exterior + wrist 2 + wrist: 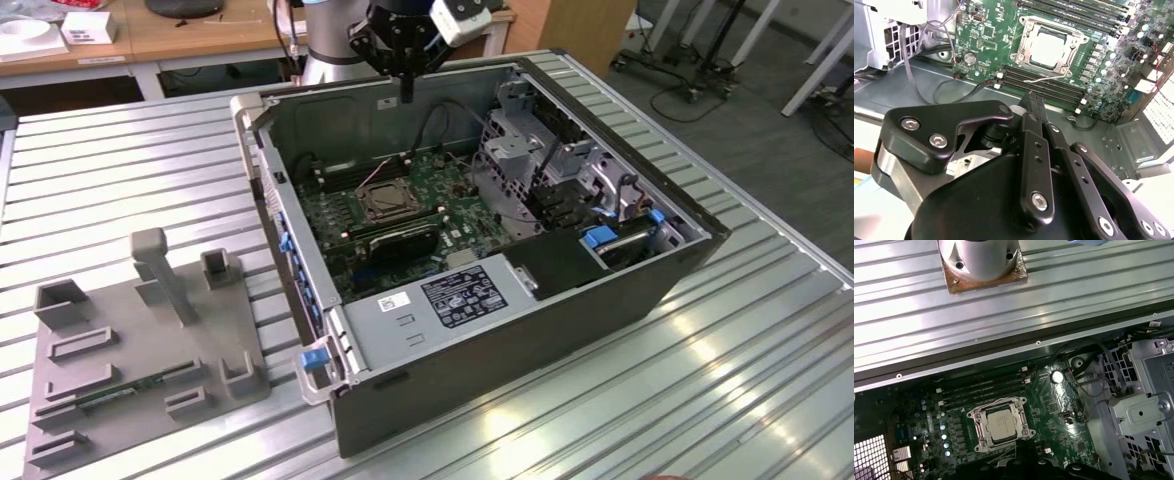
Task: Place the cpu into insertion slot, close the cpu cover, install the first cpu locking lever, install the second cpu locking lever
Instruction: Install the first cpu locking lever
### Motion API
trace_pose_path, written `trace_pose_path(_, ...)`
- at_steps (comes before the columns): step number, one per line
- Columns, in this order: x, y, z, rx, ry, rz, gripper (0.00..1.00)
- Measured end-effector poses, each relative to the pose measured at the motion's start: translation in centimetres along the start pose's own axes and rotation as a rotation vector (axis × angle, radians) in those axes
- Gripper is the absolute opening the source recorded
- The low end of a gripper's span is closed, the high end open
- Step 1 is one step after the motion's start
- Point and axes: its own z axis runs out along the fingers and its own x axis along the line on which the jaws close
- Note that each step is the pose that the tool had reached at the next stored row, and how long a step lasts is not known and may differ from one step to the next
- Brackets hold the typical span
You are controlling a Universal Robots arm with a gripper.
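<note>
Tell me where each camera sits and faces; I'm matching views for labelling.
Exterior view: off the arm, high, looking down into the open computer case; pincer hangs above it.
Second wrist view: on the wrist, looking past the pincer at the motherboard.
First wrist view: on the wrist, looking down at motherboard, table, arm's base.
All share the seated cpu.

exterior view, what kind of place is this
Probably a robotics lab or workshop: an open computer case sits on a ribbed metal table, the gripper hangs above it, with wooden desks behind.
</note>
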Motion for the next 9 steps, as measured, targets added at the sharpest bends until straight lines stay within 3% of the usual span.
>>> trace_pose_path(2,0.00,-0.01,0.09,0.0017,0.0021,-0.001,0.11)
trace_pose_path(5,0.04,-0.08,0.48,0.0040,0.0106,-0.010,0.11)
trace_pose_path(9,0.08,-0.17,1.09,0.0021,0.0220,-0.051,0.11)
